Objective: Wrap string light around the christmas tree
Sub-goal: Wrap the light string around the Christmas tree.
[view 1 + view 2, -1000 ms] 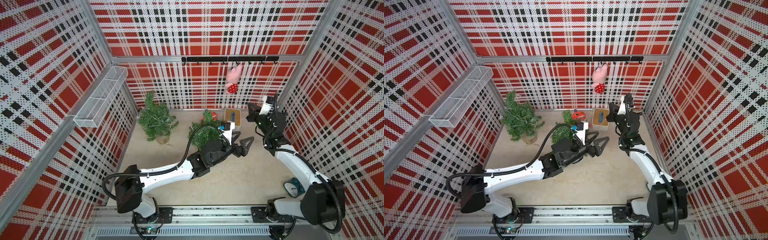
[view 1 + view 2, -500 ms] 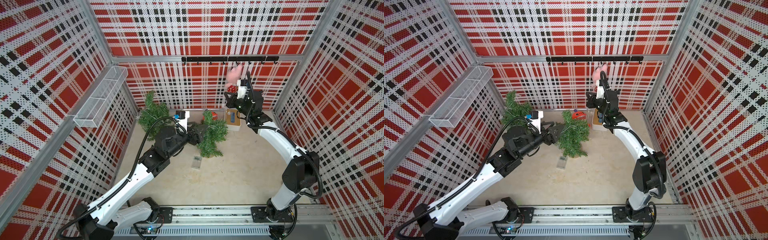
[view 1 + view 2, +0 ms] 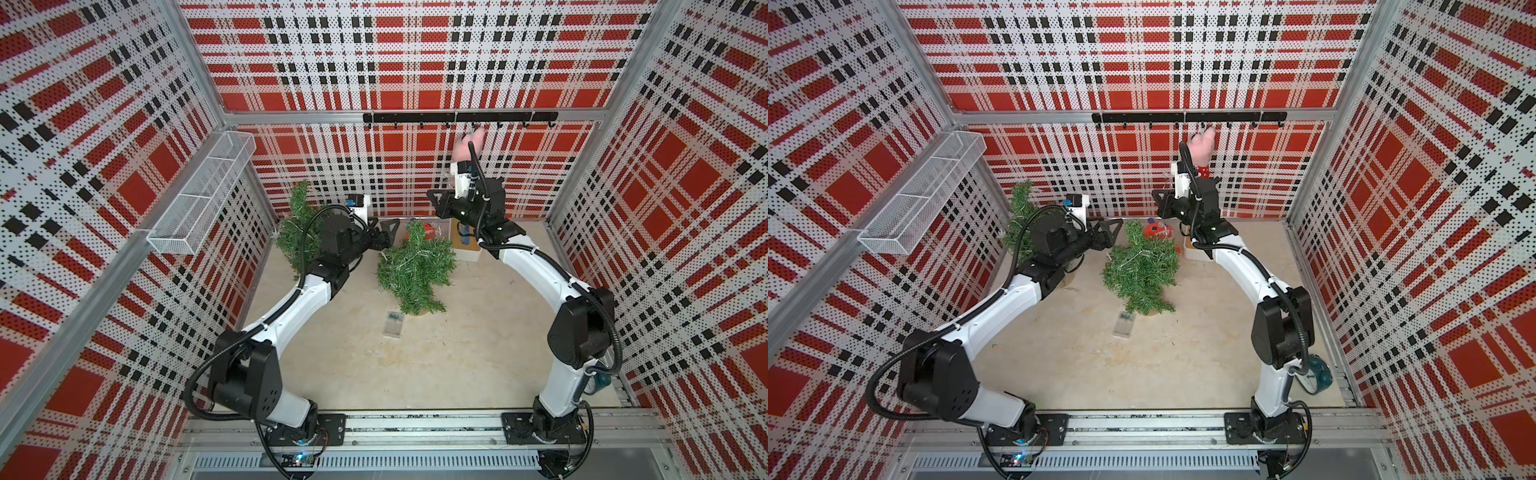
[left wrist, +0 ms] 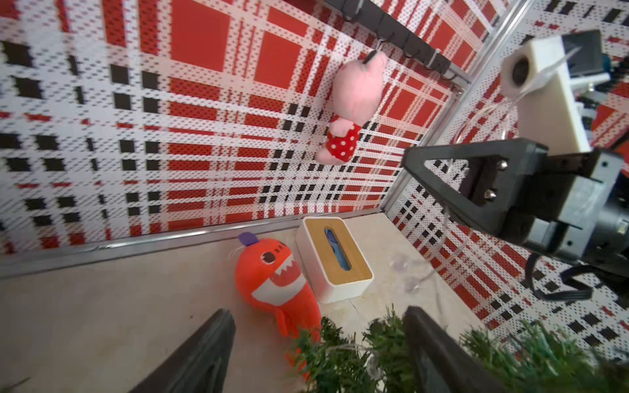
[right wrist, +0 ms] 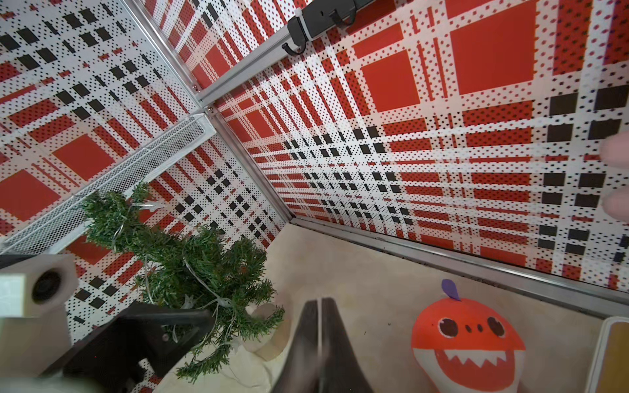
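Observation:
The small green christmas tree [image 3: 415, 266] [image 3: 1140, 270] stands mid-floor with thin clear string light [image 3: 397, 259] lying across its branches. In the left wrist view the string light [image 4: 413, 284] runs with its bulbs from the treetop [image 4: 384, 343] up to my right gripper [image 4: 408, 160]. That right gripper [image 3: 436, 203] [image 3: 1160, 203] [image 5: 320, 303] hangs above and behind the tree, jaws pressed together on the wire. My left gripper [image 3: 384, 232] [image 3: 1111, 232] [image 4: 316, 316] is open at the tree's upper left, one finger [image 4: 429, 343] beside the top branches.
A second tree [image 3: 297, 224] [image 5: 190, 258] with lights stands back left behind my left arm. An orange plush [image 4: 275, 282], a tissue box [image 4: 333, 258], a hanging pink plush [image 3: 467, 143] and a wall basket [image 3: 203, 199] are near. A clear case [image 3: 393, 328] lies in front of the tree.
My left arm has pulled back from the tree's right side to its upper left, uncovering the clear case. My right gripper has swung leftward along the back wall to above the tree.

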You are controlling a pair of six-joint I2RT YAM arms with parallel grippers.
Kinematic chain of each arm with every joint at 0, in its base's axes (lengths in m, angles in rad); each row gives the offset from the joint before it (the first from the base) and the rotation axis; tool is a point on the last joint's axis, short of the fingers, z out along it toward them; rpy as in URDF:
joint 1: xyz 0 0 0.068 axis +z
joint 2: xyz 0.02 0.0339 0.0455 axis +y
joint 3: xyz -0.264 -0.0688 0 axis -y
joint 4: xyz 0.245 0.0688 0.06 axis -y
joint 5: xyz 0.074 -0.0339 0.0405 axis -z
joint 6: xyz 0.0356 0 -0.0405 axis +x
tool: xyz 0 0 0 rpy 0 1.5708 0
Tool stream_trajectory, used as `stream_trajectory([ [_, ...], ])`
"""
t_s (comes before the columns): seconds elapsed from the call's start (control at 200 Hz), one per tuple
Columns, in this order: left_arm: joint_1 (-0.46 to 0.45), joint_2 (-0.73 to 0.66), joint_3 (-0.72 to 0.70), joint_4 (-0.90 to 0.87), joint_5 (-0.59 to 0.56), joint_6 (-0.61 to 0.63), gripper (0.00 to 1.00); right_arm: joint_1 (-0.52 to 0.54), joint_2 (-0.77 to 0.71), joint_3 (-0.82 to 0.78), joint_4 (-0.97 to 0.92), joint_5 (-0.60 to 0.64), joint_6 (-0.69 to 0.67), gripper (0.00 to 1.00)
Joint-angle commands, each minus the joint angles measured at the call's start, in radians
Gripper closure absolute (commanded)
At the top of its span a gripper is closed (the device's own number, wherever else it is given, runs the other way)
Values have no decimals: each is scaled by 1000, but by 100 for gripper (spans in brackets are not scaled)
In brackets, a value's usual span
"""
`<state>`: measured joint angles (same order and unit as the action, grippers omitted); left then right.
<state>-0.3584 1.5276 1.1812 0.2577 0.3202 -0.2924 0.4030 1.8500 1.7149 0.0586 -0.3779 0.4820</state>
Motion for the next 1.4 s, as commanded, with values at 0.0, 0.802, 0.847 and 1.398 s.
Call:
stream_trajectory([
  [0.0, -33, 54, 73, 123, 124, 54, 17, 23, 23, 52, 4, -42, -4, 89],
  [0.802, -38, 262, 189, 260, 256, -97, 49, 89, 94, 186, -69, -110, -11, 100],
  [0.847, -31, 268, 188, 280, 259, -120, 55, 88, 86, 185, -75, -109, -17, 100],
  [1.398, -18, 250, 120, 390, 231, -209, 100, 22, -136, -37, -209, -68, -163, 52],
])
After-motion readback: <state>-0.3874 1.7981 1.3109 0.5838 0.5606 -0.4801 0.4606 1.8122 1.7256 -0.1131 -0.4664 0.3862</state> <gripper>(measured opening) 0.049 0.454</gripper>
